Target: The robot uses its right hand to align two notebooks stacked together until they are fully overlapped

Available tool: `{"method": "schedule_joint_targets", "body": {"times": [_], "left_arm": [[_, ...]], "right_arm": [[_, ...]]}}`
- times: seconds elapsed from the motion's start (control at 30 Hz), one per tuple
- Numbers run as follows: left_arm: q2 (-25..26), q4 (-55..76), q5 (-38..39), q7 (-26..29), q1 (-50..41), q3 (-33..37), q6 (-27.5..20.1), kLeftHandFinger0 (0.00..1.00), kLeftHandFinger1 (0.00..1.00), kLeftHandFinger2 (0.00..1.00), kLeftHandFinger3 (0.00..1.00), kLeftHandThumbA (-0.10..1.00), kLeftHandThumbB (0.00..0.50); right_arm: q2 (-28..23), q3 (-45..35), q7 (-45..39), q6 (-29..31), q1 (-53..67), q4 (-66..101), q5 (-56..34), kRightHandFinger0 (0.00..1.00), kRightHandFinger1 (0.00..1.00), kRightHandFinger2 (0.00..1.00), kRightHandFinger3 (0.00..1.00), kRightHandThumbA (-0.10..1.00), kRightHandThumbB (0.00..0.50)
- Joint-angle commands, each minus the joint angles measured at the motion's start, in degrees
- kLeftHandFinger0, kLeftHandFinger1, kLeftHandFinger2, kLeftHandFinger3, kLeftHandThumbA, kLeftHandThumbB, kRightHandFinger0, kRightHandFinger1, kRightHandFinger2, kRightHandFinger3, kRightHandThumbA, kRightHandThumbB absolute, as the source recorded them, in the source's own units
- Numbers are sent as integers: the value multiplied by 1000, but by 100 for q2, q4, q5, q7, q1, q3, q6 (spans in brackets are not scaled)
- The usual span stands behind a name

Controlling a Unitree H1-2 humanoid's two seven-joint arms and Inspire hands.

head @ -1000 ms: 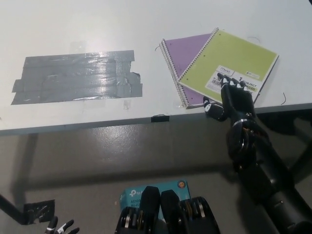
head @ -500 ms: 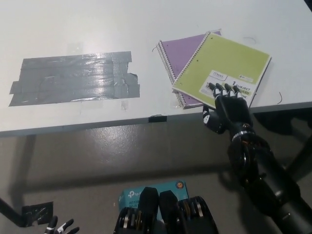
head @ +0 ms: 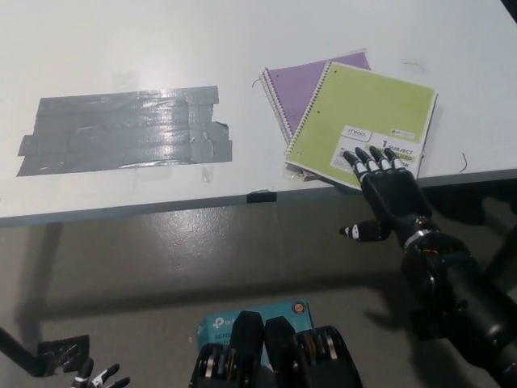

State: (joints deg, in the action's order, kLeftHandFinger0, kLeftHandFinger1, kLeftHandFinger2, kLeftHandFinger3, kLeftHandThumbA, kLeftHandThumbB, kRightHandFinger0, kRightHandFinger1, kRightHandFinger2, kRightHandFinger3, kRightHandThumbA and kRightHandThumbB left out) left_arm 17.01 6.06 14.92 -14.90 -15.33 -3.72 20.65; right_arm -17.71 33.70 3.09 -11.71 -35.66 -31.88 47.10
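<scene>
The green notebook (head: 365,123) lies skewed on top of the purple notebook (head: 305,83) near the front edge of the white bench (head: 161,48), well to the right of the grey tape patch (head: 125,129). Purple shows along the green cover's left and upper side, so the two are not yet aligned.

The black right robot hand (head: 386,190) grasps nothing: its fingers (head: 373,158) are spread, their tips resting on the green notebook's near corner by the printed label, while the thumb juts out to the side below the bench edge.

Done well, this step probably calls for light downward pressure through the fingertips, so only the top cover slides and the purple one stays put. The push should turn the green notebook about its spiral edge until both spirals run parallel, then ease it across until no purple shows. Pressing too hard would likely drag both books together.

The black left robot hand (head: 97,377) rests far below the tape patch, fingers apart.
</scene>
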Motion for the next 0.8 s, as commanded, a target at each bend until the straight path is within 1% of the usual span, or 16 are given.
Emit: {"method": "schedule_joint_targets", "body": {"times": [0.0, 0.03, 0.07, 0.13, 0.2, 0.23, 0.37, 0.4, 0.47, 0.53, 0.57, 0.6, 0.67, 0.7, 0.73, 0.77], "left_arm": [[149, 157, 3, -153, -122, -3, -117, 899, 928, 956, 1000, 1000, 500], [147, 150, 12, -161, -126, -4, -128, 910, 928, 955, 1000, 1000, 500], [156, 136, -34, -148, -125, 12, -151, 910, 912, 931, 1000, 1000, 500], [158, 125, -24, -157, -128, 8, -162, 845, 896, 920, 1000, 1000, 500], [160, 139, -35, -157, -141, 21, -151, 839, 896, 919, 1000, 1000, 500], [167, 125, -68, -148, -140, 36, -162, 856, 879, 899, 1000, 1000, 500], [178, 130, -7, -194, -140, 36, -125, 866, 902, 920, 1000, 1000, 500], [173, 136, -10, -190, -136, 36, -132, 841, 906, 924, 1000, 1000, 500], [178, 132, -3, -202, -132, 41, -135, 866, 917, 934, 1000, 1000, 500], [183, 159, -36, -193, -151, 69, -107, 923, 928, 935, 1000, 1000, 500], [173, 170, -61, -175, -156, 87, -94, 870, 908, 937, 1000, 1000, 500], [159, 174, -57, -154, -154, 77, -82, 871, 907, 937, 1000, 1000, 500], [164, 193, -34, -164, -140, 78, -55, 881, 918, 953, 1000, 1000, 500], [166, 198, -26, -167, -130, 79, -43, 886, 920, 954, 1000, 1000, 500], [170, 198, -17, -163, -119, 78, 1, 896, 929, 956, 1000, 1000, 500], [188, 180, -78, -154, -111, 93, -70, 901, 917, 945, 1000, 1000, 500]], "right_arm": [[-309, 198, -1078, 52, 577, -296, -180, 1000, 1000, 1000, 1000, 1000, 373], [-320, 196, -1085, 54, 563, -290, -178, 1000, 1000, 1000, 1000, 1000, 373], [-369, 183, -1146, 45, 469, -237, -175, 1000, 1000, 1000, 1000, 1000, 394], [-387, 167, -1127, 62, 373, -236, -160, 1000, 1000, 1000, 1000, 1000, 397], [-398, 163, -1122, 62, 410, -219, -169, 1000, 1000, 1000, 1000, 1000, 398], [-383, 194, -1074, 122, 263, -330, -109, 1000, 1000, 1000, 1000, 1000, 386], [-365, 175, -1179, 68, 187, -303, -137, 1000, 1000, 1000, 1000, 1000, 392], [-330, 166, -1281, -17, 123, -250, -148, 1000, 1000, 1000, 1000, 1000, 388], [-314, 149, -1344, -48, 95, -209, -175, 1000, 1000, 1000, 1000, 1000, 389], [-290, 173, -1418, 30, 12, -228, -196, 1000, 1000, 1000, 1000, 1000, 379], [-298, 224, -1426, 79, -24, -216, -140, 1000, 1000, 1000, 1000, 1000, 373], [-272, 346, -1473, 99, -172, -242, 9, 1000, 1000, 1000, 1000, 1000, 391], [-238, 409, -1440, 137, -333, -320, 81, 1000, 1000, 1000, 1000, 1000, 401], [-238, 421, -1446, 140, -366, -334, 81, 1000, 1000, 1000, 1000, 1000, 402], [-234, 472, -1480, 174, -474, -379, 120, 1000, 1000, 1000, 1000, 1000, 386], [-249, 533, -1454, 250, -650, -440, 199, 1000, 1000, 1000, 1000, 1000, 393]]}}
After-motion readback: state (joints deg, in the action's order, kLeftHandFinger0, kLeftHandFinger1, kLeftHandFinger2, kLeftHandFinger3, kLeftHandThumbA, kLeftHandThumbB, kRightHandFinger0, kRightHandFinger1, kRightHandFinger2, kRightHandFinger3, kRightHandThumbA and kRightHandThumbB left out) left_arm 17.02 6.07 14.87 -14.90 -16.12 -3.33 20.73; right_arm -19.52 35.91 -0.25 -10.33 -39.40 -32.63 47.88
